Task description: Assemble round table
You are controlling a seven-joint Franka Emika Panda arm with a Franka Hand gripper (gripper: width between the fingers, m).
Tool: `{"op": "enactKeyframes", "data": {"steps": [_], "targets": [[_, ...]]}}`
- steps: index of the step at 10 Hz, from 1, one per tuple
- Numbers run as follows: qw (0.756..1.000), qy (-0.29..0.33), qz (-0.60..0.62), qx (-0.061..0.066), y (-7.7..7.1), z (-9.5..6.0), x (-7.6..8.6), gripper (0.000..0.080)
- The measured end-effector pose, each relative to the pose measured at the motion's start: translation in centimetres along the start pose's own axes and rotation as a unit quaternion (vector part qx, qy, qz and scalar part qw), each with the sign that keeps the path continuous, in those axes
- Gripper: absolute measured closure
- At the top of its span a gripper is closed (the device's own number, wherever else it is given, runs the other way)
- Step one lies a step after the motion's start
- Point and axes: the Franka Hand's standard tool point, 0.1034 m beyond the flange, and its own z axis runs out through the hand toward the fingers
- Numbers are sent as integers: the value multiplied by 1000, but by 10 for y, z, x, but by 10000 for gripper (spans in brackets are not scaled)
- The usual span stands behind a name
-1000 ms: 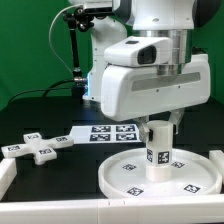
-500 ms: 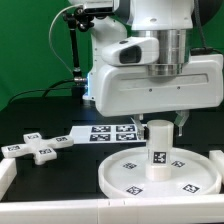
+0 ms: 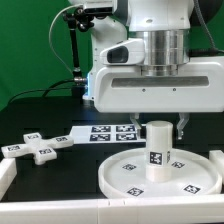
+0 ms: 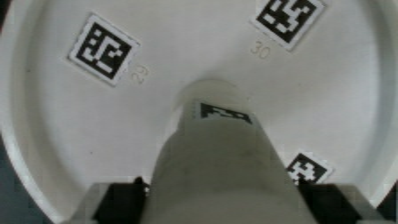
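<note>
A: Quick rundown, biggest first?

B: Arm [image 3: 150, 60] fills the upper ctr and upper right of the ext. view. It's white and hangs over the black table [image 3: 45, 112].

A: Parts?

B: Round disc [image 3: 122, 176] lies flat in the lower right of the ext. frame, rim up, w/ several tags [image 3: 131, 167] on its face. The wrist view shows the same disc [image 4: 54, 110] as a wide white floor w/ three tags on it.

A: Anything beside it?

B: Marker board [image 3: 112, 132] lies flat on the table mid-frame, just behind the disc's rim. Can't tell if they touch. Cross-shaped piece [image 3: 40, 147] lies flat in the lower left of the frame, at the ext. view's left. It's well apart from the disc, near the board's left end.

A: Where's the leg?

B: Leg [image 3: 158, 150] stands upright at the disc's ctr, base on the disc, w/ a leg tag [image 3: 157, 156] facing the camera. Its top sits right under the arm's hand.

A: Claw?

B: Gripper [image 4: 214, 198] is clenched on the leg's upper end. In the wrist view the leg [image 4: 222, 150] runs out from btw two dark finger pads [image 4: 121, 200], one on each side, both against it. The ext. view shows two light grey fingers, one on each side of the leg's top.

A: Leg seated in the disc?

B: Can't tell, the joint's too small to read.
</note>
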Motion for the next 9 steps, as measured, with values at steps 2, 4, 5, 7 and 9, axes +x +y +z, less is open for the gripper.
{"op": "enactKeyframes", "data": {"steps": [2, 4, 5, 7, 9], "targets": [[993, -4, 117, 8, 0, 0, 0, 390], [974, -10, 226, 17, 0, 0, 0, 390], [971, -10, 239, 17, 0, 0, 0, 390], [960, -13, 280, 20, 0, 0, 0, 390], [962, -13, 272, 20, 0, 0, 0, 313]]}}
